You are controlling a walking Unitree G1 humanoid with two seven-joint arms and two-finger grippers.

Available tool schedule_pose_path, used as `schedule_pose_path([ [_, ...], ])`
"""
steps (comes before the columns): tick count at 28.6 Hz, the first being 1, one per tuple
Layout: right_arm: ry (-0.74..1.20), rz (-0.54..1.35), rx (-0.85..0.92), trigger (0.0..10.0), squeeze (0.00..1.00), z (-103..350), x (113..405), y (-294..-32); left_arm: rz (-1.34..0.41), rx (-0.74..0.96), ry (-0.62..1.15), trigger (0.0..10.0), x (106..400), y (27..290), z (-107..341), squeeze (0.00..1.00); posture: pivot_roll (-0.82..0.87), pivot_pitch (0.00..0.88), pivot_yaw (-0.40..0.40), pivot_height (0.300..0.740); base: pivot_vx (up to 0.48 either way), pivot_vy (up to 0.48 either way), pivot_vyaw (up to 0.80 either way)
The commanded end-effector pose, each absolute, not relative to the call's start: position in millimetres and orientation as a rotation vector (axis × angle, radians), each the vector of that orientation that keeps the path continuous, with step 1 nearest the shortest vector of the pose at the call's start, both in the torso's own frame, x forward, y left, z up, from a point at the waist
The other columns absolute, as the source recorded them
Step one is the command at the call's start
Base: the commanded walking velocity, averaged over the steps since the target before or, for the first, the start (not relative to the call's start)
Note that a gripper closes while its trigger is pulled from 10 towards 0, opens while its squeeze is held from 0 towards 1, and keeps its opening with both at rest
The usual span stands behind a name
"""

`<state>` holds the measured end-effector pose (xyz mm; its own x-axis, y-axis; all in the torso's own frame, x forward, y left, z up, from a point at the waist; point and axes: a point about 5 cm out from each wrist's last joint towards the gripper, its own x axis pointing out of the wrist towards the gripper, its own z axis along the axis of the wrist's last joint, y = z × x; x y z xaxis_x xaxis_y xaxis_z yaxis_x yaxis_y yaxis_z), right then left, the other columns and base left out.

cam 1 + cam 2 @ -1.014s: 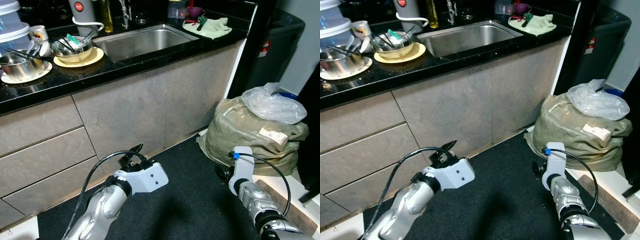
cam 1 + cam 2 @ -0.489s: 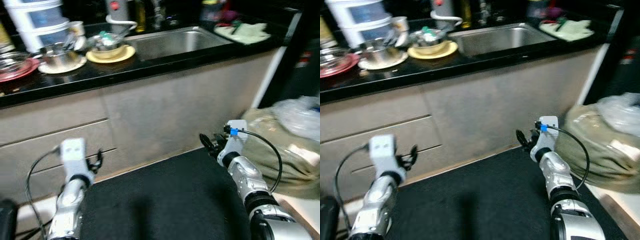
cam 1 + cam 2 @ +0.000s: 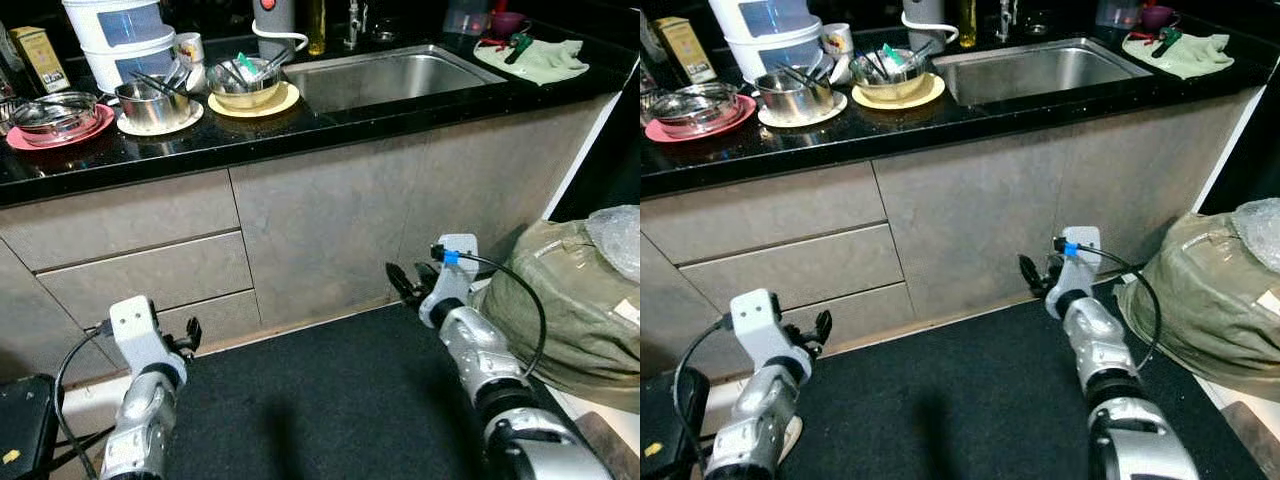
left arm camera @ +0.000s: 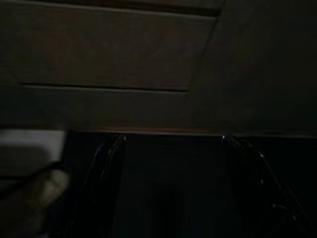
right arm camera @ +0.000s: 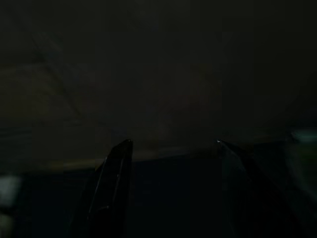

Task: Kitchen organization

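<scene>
- Your left gripper [image 4: 171,148] hangs low by the drawers [image 3: 140,265], fingers wide apart.
- Your right gripper [image 5: 171,148] hangs near the sack [image 3: 575,300], fingers wide apart too.

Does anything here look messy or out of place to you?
Mostly the counter: used metal bowls with utensils sticking out sit stacked on plates left of the empty sink instead of in it. A bulging olive sack slumps on the floor by the cabinets, an odd spot in a kitchen. I see nothing spilled or broken.
</scene>
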<state>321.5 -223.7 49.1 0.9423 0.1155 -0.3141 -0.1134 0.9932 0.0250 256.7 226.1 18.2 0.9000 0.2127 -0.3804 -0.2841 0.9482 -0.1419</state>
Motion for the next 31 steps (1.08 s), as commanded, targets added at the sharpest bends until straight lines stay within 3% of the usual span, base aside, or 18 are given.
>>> schedule_pose_path([
  [1, 0.359, 0.087, -0.004, 10.0, 0.00, 38, 313, -228, 0.250, -0.168, 0.388, 10.0, 254, 228, 13, 0.00, -0.01, 0.000, 0.006, 0.740, 0.000, 0.000, 0.00],
  [6, 0.538, -0.049, -0.063, 10.0, 0.00, 3, 275, -256, 0.208, -0.144, 0.474, 10.0, 236, 231, -9, 0.00, -0.02, 0.000, 0.014, 0.740, 0.000, 0.000, 0.00],
  [14, 0.683, -0.058, -0.055, 10.0, 0.00, -24, 241, -267, 0.218, -0.060, 0.608, 10.0, 212, 235, -35, 0.00, -0.03, 0.000, 0.013, 0.740, 0.000, 0.000, 0.00],
  [21, 0.644, -0.021, -0.019, 10.0, 0.00, -21, 244, -264, 0.200, -0.096, 0.662, 10.0, 209, 235, -44, 0.00, -0.01, 0.000, 0.008, 0.740, 0.000, 0.000, 0.00],
  [31, 0.639, 0.009, -0.005, 10.0, 0.00, -22, 244, -260, 0.191, -0.143, 0.679, 10.0, 211, 233, -48, 0.00, -0.01, 0.000, 0.002, 0.740, 0.000, 0.000, 0.68],
])
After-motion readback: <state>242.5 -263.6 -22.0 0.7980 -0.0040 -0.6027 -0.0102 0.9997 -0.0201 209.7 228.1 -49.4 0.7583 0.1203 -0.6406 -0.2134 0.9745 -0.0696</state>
